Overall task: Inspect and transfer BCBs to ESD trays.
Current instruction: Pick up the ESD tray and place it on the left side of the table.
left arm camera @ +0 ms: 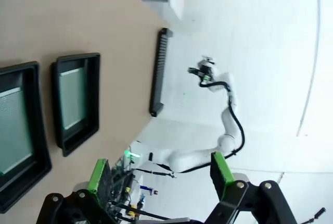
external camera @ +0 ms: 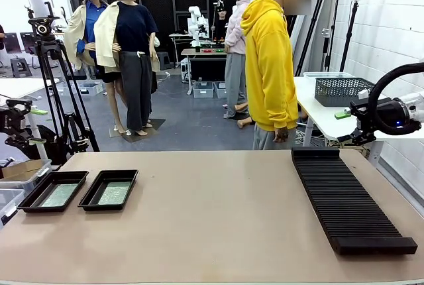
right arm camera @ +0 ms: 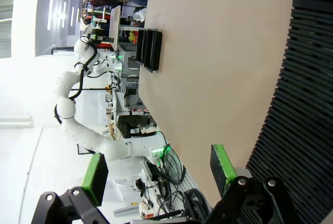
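Observation:
Two black ESD trays [external camera: 52, 209] [external camera: 106, 207] lie side by side at the table's left. Each holds one flat green BCB [external camera: 59, 195] [external camera: 114, 193]. The left wrist view looks down on the same trays [left arm camera: 94, 99] [left arm camera: 39, 146] and their boards [left arm camera: 72, 99] [left arm camera: 13, 130]. My left gripper [left arm camera: 159, 174] hangs open and holds nothing, off the table's left edge [external camera: 26, 126]. Off the right edge, my right gripper [external camera: 344, 128] is raised beside the middle of the rack. It stands open and holds nothing [right arm camera: 158, 174].
A long black ribbed rack [external camera: 348, 195] with no boards in its slots lies along the table's right side. A person in a yellow hoodie [external camera: 268, 66] stands at the far edge. Behind, a grey wire basket [external camera: 341, 89] sits on a white side table. A camera tripod [external camera: 56, 93] stands at the left.

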`<act>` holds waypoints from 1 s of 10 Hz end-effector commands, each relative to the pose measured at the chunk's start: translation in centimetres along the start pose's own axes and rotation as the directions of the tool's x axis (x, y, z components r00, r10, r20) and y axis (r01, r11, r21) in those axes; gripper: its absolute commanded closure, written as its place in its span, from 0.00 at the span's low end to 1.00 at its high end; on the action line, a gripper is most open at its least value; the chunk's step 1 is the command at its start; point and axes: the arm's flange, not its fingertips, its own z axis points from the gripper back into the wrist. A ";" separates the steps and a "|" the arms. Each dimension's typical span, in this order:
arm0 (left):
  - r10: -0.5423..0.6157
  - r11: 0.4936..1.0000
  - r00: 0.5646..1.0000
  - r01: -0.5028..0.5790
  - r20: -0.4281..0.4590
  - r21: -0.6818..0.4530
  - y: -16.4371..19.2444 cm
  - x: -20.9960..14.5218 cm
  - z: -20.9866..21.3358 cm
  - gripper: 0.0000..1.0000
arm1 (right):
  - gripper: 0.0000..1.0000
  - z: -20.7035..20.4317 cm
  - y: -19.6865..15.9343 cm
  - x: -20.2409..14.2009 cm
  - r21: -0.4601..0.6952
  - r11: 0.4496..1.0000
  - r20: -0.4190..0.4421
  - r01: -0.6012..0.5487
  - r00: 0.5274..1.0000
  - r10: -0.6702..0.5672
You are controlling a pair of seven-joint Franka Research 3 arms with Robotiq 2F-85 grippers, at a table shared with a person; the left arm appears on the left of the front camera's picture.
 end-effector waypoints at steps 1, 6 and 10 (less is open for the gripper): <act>0.003 0.998 1.000 -0.004 -0.028 -0.060 -0.9 0.5 0.6 0.00 | 0.00 -0.2 0.1 0.0 0.001 1.000 -0.002 0.001 1.000 -0.001; -0.009 0.999 1.000 0.009 -0.014 -0.032 -0.4 -0.1 0.2 0.00 | 0.00 -0.2 0.1 0.0 0.001 1.000 -0.002 0.001 1.000 -0.001; -0.009 0.999 1.000 0.009 -0.014 -0.032 -0.4 -0.1 0.2 0.00 | 0.00 -0.2 0.1 0.0 0.001 1.000 -0.002 0.001 1.000 -0.001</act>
